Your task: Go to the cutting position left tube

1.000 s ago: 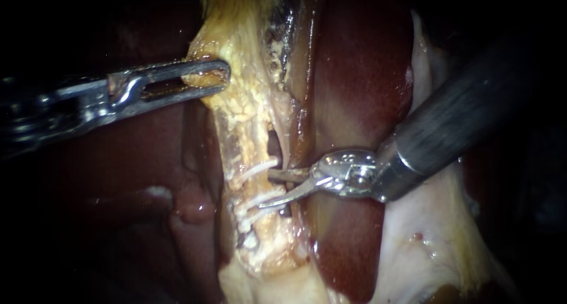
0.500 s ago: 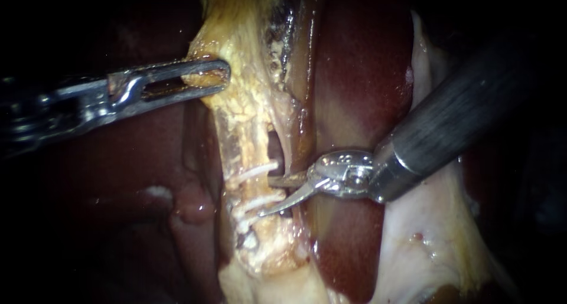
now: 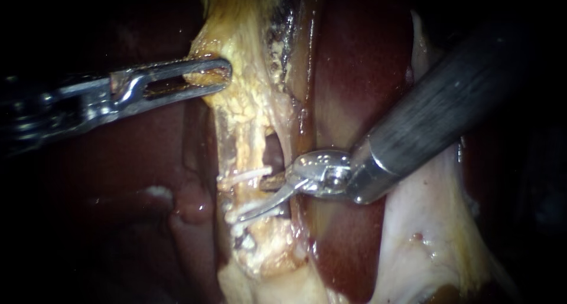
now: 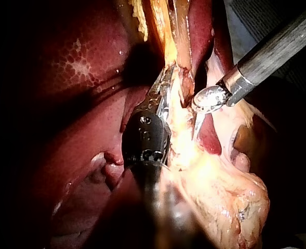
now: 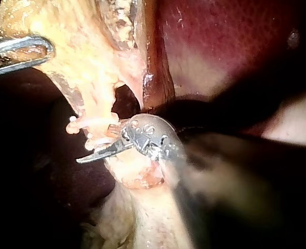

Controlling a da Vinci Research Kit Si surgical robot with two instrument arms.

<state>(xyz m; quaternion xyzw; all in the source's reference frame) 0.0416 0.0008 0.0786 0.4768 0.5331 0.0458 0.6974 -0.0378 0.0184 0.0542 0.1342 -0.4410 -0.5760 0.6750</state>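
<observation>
Finding the left tube [image 3: 241, 193] in the middle of the endoscope view, running downward as a pale yellow strand just left of a dark gap [image 3: 273, 150] in the tissue. Noting two white clips crossing it, an upper clip [image 3: 242, 176] and a lower clip [image 3: 235, 213], with a short bare stretch of tube between them. Seeing the right instrument [image 3: 250, 201] coming in from the right, just below that gap, jaws gaping open at the bare stretch: the straight upper jaw lying just under the upper clip, the curved lower jaw lying over the lower clip, tip pointing left. Not making out whether both jaws are touching the tube, so not calling it gripped. Tracing the strand upward into a broader mass of yellow tissue [image 3: 236, 103]. Seeing the left instrument [image 3: 224, 77] coming in from the left, well above the clips, jaws clamping on the edge of that yellow tissue, a piece of it showing through the slot in the jaw. Seeing dark red liver [image 3: 354, 74] lying beside the strand on both sides, and pale whitish tissue [image 3: 413, 233] lying under the right instrument's shaft.
</observation>
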